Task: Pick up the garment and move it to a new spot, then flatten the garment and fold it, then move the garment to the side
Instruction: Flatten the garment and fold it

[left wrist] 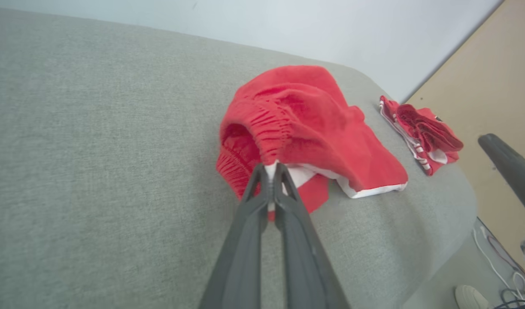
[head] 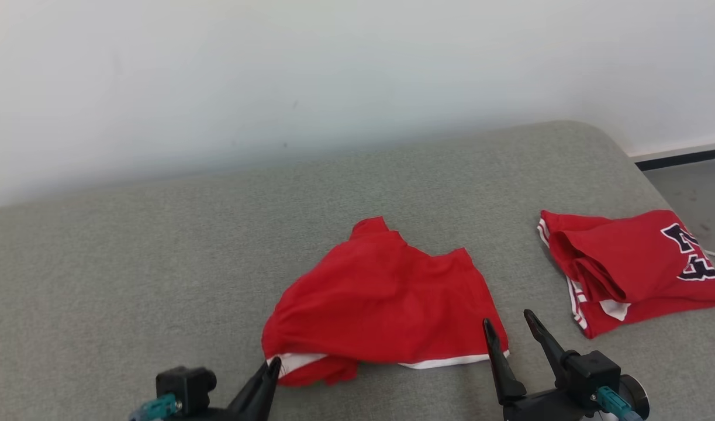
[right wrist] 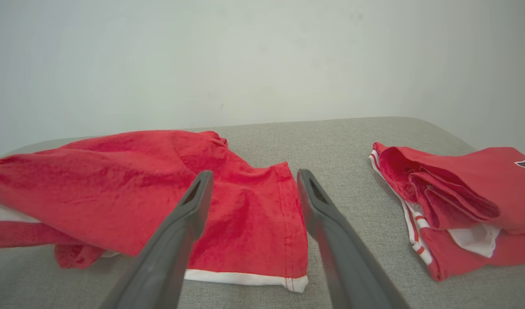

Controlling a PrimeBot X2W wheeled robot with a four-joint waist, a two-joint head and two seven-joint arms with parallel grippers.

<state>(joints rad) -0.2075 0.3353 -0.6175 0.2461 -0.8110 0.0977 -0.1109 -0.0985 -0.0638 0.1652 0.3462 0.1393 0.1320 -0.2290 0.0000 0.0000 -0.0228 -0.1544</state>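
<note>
A red garment (head: 380, 304) (left wrist: 314, 124) (right wrist: 159, 193), with white trim along its near hem, lies in a loose rumpled heap on the grey fabric-covered worktop (head: 158, 263) (left wrist: 95, 150) (right wrist: 344, 146). It sits near the middle of the worktop, towards the near edge. The left wrist view shows a gathered elastic band at its near left end, bunched up and standing slightly off the surface.

The left pincer (head: 272, 365) (left wrist: 271, 167) is at the garment's near left corner. Its two dark fingers are pressed together with a pinch of white and red cloth caught between the tips, just under the elastic band.

The right pincer (head: 507, 317) (right wrist: 254, 174) is at the garment's near right corner, fingers spread wide and gripping nothing. In the right wrist view its tips frame the right side seam and the white-edged hem; I cannot tell whether they touch the cloth.

A second red garment (head: 632, 263) (left wrist: 421, 133) (right wrist: 459, 201), folded, with white stripes along one edge and dark white-outlined lettering on top, lies well apart to the right, close to the worktop's right edge. A plain pale wall (head: 275, 70) stands behind the far edge of the worktop.
</note>
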